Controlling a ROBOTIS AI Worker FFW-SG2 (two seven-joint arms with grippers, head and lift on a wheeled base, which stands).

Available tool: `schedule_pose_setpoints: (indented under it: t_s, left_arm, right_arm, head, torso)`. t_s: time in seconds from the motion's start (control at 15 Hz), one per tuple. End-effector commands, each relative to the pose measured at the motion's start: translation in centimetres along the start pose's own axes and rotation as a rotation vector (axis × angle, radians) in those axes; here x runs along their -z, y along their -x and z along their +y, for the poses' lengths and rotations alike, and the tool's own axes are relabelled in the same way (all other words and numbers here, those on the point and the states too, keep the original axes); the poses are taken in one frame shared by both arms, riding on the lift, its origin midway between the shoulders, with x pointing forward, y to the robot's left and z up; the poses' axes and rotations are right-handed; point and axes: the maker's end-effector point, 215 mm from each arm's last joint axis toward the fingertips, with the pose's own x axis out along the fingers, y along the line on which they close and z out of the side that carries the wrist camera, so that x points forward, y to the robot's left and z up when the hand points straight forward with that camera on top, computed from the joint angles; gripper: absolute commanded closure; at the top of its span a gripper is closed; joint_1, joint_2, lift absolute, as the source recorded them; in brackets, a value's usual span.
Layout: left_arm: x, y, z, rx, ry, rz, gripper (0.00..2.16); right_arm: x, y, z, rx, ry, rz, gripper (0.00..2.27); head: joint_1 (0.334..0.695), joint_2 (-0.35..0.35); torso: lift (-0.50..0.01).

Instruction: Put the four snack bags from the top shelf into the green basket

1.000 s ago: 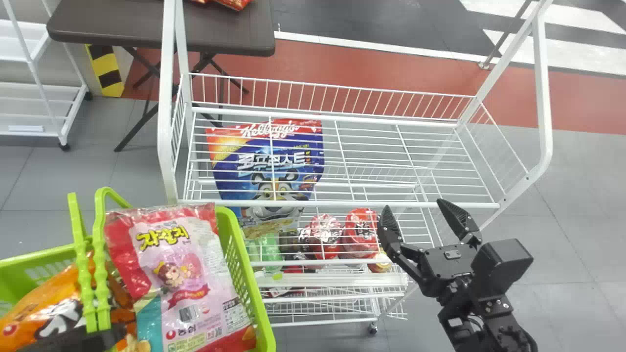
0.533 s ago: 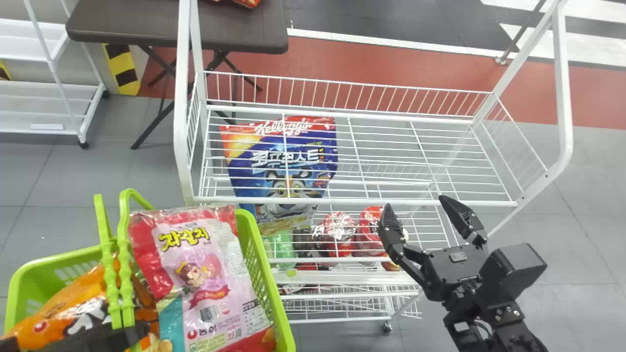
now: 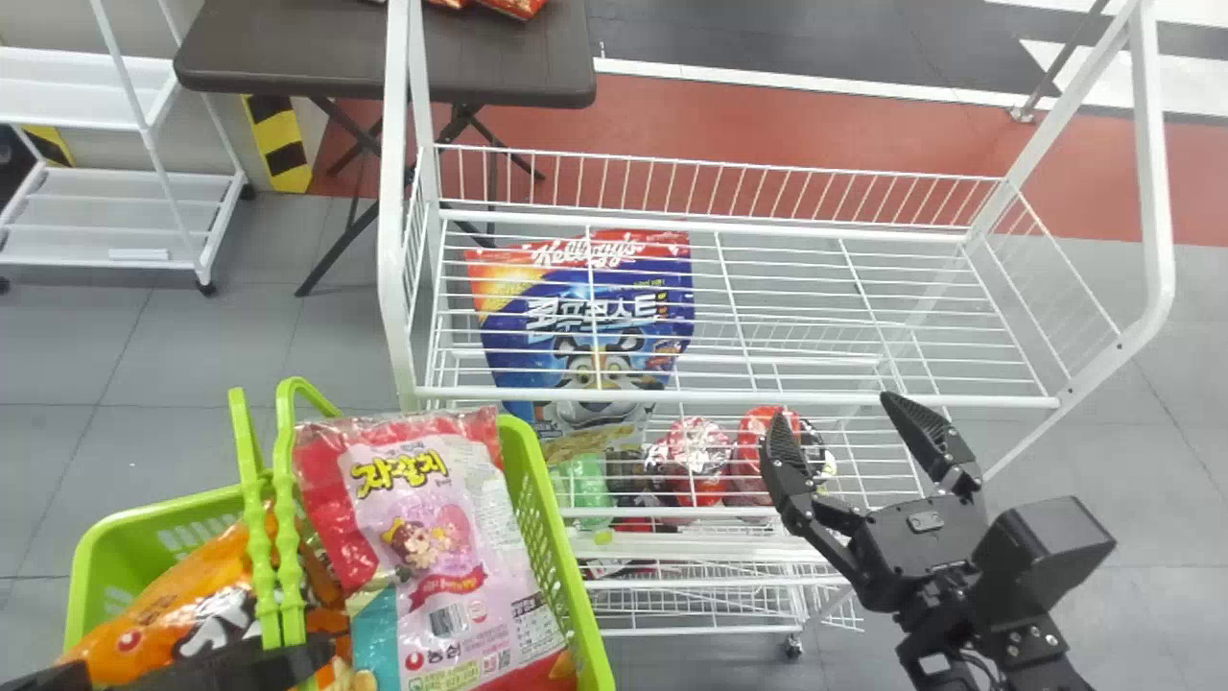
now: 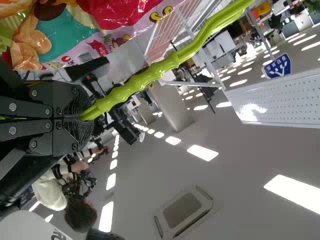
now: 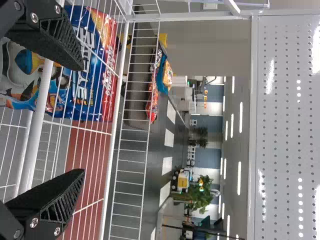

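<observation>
"What's the surface?"

"White wire top shelf (image 3: 1036,400), railed at the back and sides. The blue bag (image 3: 580,326) shows through its wires, lower down. Behind on the left there's a dark table (image 3: 288,58) with red bags (image 3: 516,6); grey floor (image 3: 1194,384) runs past the right end."

"And the edges?"

"The right gripper (image 3: 837,413) is at the front rail, toward its right end, fingers spread, holding nothing. Touching the rail? Can't tell. The basket (image 3: 561,537) sits off the shelf's front left corner."

"Who's got that?"

"The left gripper (image 3: 240,664), clamped on its green handles (image 3: 288,537)."

"So where are the snacks?"

"Pink bag (image 3: 451,547) and orange bag (image 3: 206,595) are in the basket, close by the left gripper. Both lie well left of the right gripper."
</observation>
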Motion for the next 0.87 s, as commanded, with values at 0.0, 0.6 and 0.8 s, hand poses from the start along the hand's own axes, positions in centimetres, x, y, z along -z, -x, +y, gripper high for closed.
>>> schedule_pose_setpoints:
  t_s: [0.0, 0.6, 0.8]
  left_arm:
    - [0.1, 0.0, -0.3, 0.012, 0.002, 0.003, 2.15]
    - [0.6, 0.2, -0.5, 0.009, 0.008, 0.014, 2.15]
    - [0.6, 0.2, -0.5, 0.010, 0.009, 0.016, 2.15]
  right_arm:
    - [-0.1, 0.4, 0.1, 0.000, -0.001, 0.001, 0.09]
    - [-1.2, 0.6, 1.5, -0.021, -0.010, -0.015, 0.09]
    - [-1.2, 0.5, 1.7, -0.025, -0.012, -0.016, 0.09]
  head:
    - [0.695, -0.132]
    - [0.695, -0.118]
    - [0.695, -0.107]
  torso:
    - [-0.004]
    - [-0.004]
    - [-0.004]
